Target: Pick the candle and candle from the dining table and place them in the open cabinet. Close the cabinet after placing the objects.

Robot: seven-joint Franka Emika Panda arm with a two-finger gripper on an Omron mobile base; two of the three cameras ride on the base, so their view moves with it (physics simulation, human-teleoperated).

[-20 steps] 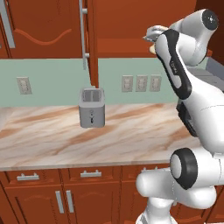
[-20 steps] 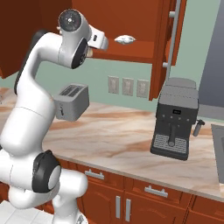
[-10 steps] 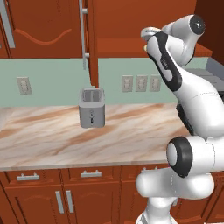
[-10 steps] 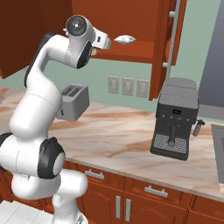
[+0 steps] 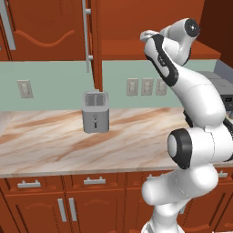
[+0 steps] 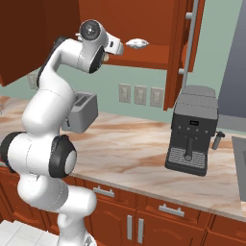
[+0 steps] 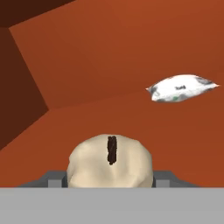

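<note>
A pale cream, knobby candle (image 7: pixel 94 164) with a dark wick sits between the tips of my gripper (image 7: pixel 110 178), which is shut on it. The hand is raised to the shelf of the open reddish-brown cabinet (image 5: pixel 150 45), just inside its front edge. In the right base view the gripper (image 6: pixel 120 46) points into the cabinet (image 6: pixel 144 24), close to a grey-white oblong object. The candle looks to hang a little above the shelf floor (image 7: pixel 131 118). The dining table is out of view.
The grey-white oblong object (image 7: pixel 181 87) lies on the shelf ahead and right of the candle (image 6: pixel 136 43). The open door (image 5: pixel 95 45) hangs left of the hand, the other door (image 6: pixel 185 48) to its right. Below, a marble counter (image 5: pixel 45 145) carries a toaster (image 5: pixel 95 111) and a coffee machine (image 6: pixel 192 129).
The arm's upper links have swung round and the hand has shifted slightly deeper into the cabinet. The candle stays in the grip.
</note>
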